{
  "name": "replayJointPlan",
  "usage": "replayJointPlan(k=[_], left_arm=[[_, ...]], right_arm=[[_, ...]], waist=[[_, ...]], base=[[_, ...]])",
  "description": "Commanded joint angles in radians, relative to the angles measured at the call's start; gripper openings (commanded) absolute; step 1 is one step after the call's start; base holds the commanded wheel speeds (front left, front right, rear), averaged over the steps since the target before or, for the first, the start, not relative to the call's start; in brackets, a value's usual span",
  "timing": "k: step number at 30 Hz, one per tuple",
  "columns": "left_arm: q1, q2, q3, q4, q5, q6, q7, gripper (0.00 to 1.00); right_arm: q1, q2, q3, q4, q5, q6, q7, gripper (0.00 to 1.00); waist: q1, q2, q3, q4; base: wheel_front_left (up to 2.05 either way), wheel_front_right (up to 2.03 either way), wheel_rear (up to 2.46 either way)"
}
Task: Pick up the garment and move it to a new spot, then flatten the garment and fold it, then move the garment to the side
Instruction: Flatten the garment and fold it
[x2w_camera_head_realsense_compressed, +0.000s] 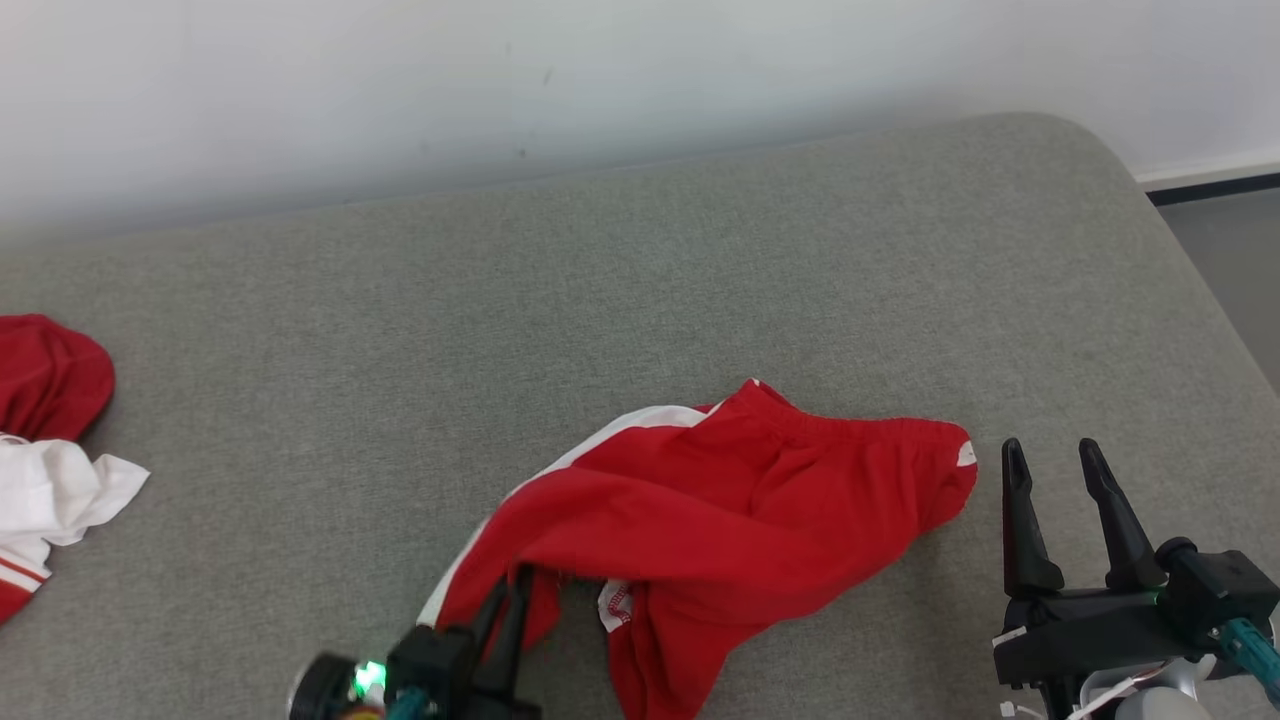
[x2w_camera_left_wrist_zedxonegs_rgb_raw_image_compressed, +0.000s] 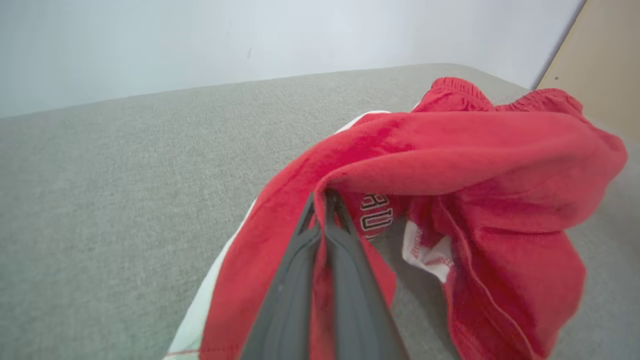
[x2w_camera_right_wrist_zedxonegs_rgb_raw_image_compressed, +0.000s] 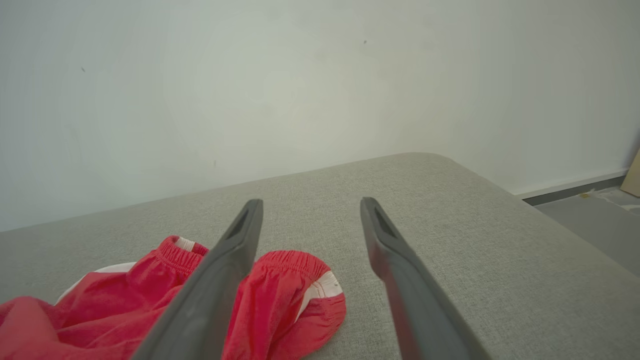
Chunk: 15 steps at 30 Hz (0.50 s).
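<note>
The garment (x2w_camera_head_realsense_compressed: 720, 500) is a pair of red shorts with white side stripes, lying crumpled on the grey cushion near its front edge. My left gripper (x2w_camera_head_realsense_compressed: 515, 585) is shut on the garment's lower left fold; in the left wrist view its tips (x2w_camera_left_wrist_zedxonegs_rgb_raw_image_compressed: 325, 197) pinch red cloth (x2w_camera_left_wrist_zedxonegs_rgb_raw_image_compressed: 475, 165) that bunches up around them. My right gripper (x2w_camera_head_realsense_compressed: 1050, 460) stands open just right of the waistband, touching nothing. The right wrist view has its spread fingers (x2w_camera_right_wrist_zedxonegs_rgb_raw_image_compressed: 310, 207) above the elastic waistband (x2w_camera_right_wrist_zedxonegs_rgb_raw_image_compressed: 290, 280).
The grey cushion (x2w_camera_head_realsense_compressed: 640, 290) runs back to a white wall. Another red and white heap of clothes (x2w_camera_head_realsense_compressed: 45, 450) lies at the far left edge. The cushion's rounded right end drops to a grey floor (x2w_camera_head_realsense_compressed: 1235, 270).
</note>
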Motion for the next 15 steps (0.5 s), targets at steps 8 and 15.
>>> replayJointPlan(k=[8, 15], left_arm=[[-0.191, 0.099, 0.025, -0.016, 0.072, -0.035, -0.002, 0.00], [-0.411, 0.200, 0.016, 0.049, 0.060, -0.051, -0.002, 0.00]], right_arm=[[-0.034, 0.018, 0.001, 0.001, 0.012, 0.004, -0.001, 1.00], [-0.066, 0.035, -0.001, 0.009, 0.014, 0.004, -0.001, 1.00]], waist=[[0.0000, 0.0000, 0.041, -0.037], [0.0000, 0.0000, 0.094, -0.085]], base=[[0.00, 0.00, 0.00], [0.00, 0.00, 0.00]])
